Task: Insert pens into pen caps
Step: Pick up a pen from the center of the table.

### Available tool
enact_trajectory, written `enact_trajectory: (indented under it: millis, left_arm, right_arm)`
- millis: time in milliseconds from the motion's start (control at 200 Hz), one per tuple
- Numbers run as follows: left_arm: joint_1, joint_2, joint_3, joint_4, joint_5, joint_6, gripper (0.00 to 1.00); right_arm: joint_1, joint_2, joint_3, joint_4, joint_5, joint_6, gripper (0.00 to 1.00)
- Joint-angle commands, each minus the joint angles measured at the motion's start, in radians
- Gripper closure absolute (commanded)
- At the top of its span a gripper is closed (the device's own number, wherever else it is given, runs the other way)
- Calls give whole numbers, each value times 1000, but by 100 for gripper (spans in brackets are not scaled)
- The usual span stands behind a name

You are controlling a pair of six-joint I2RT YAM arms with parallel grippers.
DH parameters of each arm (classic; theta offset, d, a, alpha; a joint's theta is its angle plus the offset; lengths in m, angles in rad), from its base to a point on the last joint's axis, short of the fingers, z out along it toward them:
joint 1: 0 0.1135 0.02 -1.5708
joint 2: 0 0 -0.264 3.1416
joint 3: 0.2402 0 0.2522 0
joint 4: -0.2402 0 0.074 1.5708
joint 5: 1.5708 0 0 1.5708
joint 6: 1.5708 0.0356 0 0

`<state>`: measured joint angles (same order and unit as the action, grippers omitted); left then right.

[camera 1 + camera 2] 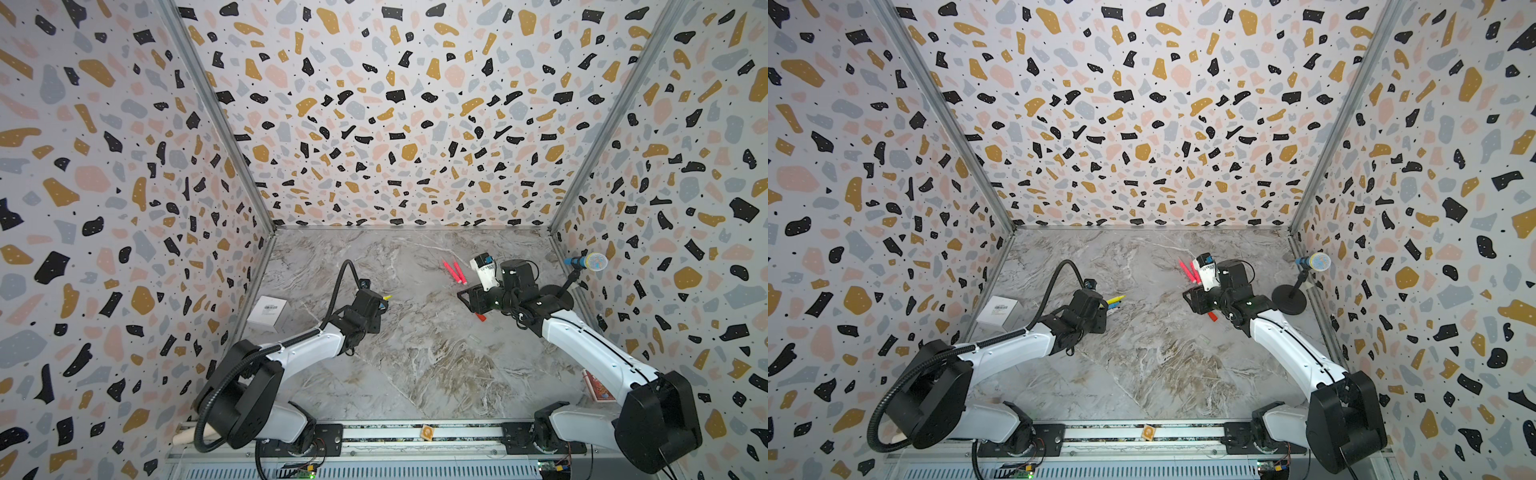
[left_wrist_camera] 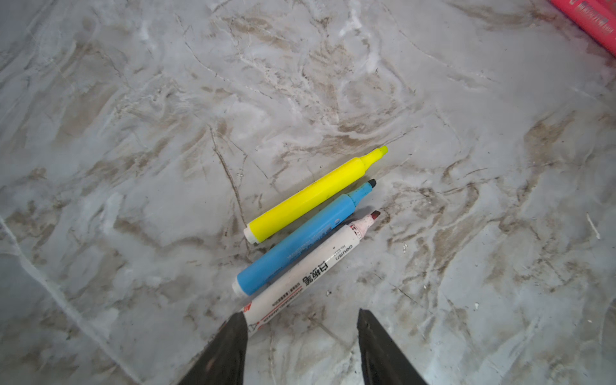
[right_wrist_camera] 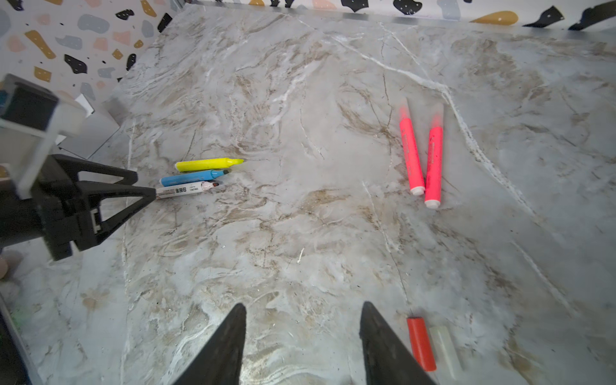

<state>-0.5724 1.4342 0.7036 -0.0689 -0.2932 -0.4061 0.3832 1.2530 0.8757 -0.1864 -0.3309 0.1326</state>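
Closest to the right wrist lens stand the two dark fingers of my right claw (image 3: pixel 303 305), spread apart with only bare surface (image 3: pixel 300 233) between them. Just outside one finger lies the red-orange cap (image 3: pixel 420 343), with a pale translucent cap (image 3: pixel 445 346) right beside it. Both lie along my reach, not across it. Farther out, two pink pens (image 3: pixel 411 153) lie close together, nearly meeting at their white butt ends. Their far ends seem to wear clear caps, though blur leaves me unsure.

My left claw (image 2: pixel 301 313) is also spread and grips nothing. Ahead of it three uncapped pens lie parallel in a tight row: the yellow pen (image 2: pixel 310 196), the blue pen (image 2: pixel 296 240) and the white pen (image 2: pixel 306 270). The white pen's butt end slips behind one fingertip — touching or not, I cannot tell. Its long axis runs away from that claw at a slant, dark red tip toward the middle of the surface.

So the left arm is nearer that pen and the right arm nearer the red-orange cap. I judge each claw must shift sideways to straddle its piece — neither lies between the jaws now.
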Motion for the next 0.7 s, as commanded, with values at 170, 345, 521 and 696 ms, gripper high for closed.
enact_trajectory:
  millis: [170, 345, 521, 696]
  left_arm:
    - [35, 76, 44, 28, 52, 58, 45]
    - [37, 100, 41, 35, 60, 72, 45]
    - [37, 119, 40, 44, 71, 77, 45]
    - [37, 148, 52, 55, 79, 82, 46]
  right_arm:
    - [-2, -50, -45, 59, -73, 7, 43]
    - [-2, -58, -53, 65, -79, 13, 43]
    - [-2, -64, -63, 76, -81, 19, 43]
    - [-2, -66, -73, 88, -88, 24, 43]
